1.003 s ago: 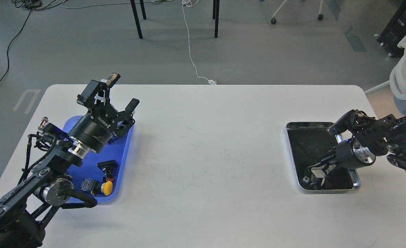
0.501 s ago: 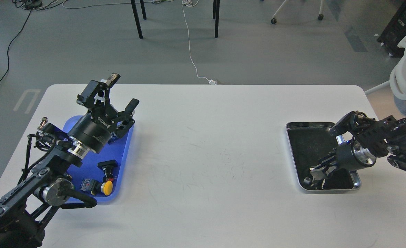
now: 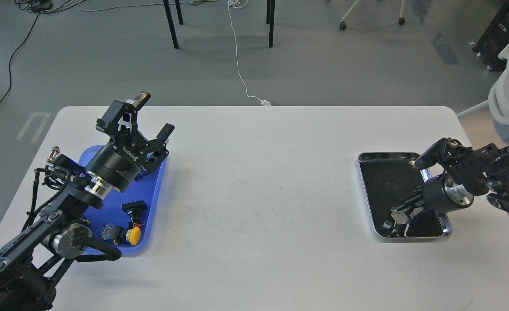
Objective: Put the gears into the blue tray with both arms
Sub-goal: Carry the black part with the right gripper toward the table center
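Note:
The blue tray (image 3: 156,190) lies at the table's left, partly under my left arm. My left gripper (image 3: 153,115) hovers over the tray's far end, open and empty, fingers pointing up and away. My right gripper (image 3: 395,217) reaches down into the near end of the silver tray (image 3: 369,203) at the right. It looks small and dark against the black lining, so its fingers cannot be told apart. A small roundish piece (image 3: 386,224) lies by the fingertips in the tray's near-left corner. I cannot tell whether it is a gear. No other gears can be made out.
Inside the blue tray lie a yellow-capped push-button switch (image 3: 133,234) and a black one (image 3: 133,209). The white table (image 3: 263,194) spans between the two trays. Chair legs and cables are on the floor beyond the far edge.
My right gripper has shifted a little within the near end of the silver tray, and its fingers look closer together. The left arm has not moved.

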Controlling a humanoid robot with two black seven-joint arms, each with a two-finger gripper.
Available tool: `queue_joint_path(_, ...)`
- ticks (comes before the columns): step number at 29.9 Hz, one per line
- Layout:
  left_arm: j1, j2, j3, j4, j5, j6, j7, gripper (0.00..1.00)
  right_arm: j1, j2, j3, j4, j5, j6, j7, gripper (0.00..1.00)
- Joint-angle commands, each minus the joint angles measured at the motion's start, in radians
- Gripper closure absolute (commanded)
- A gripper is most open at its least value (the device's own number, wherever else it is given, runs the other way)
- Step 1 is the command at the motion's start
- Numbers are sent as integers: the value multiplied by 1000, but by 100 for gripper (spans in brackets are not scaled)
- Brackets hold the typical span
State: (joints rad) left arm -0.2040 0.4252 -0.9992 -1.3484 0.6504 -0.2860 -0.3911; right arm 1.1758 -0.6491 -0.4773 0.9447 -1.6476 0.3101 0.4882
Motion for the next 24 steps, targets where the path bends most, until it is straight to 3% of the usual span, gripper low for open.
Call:
queue_joint_path(1,0,0,-1,0,0,1,0,2,1,0,0,2,0,0,0,70)
queue_joint_path(10,0,0,1,0,0,1,0,2,18,-1,2,9,2,0,0,80)
queue_joint_path(24,0,3,1,0,0,-1,0,2,191,-32,0,123,37,10,0,80)
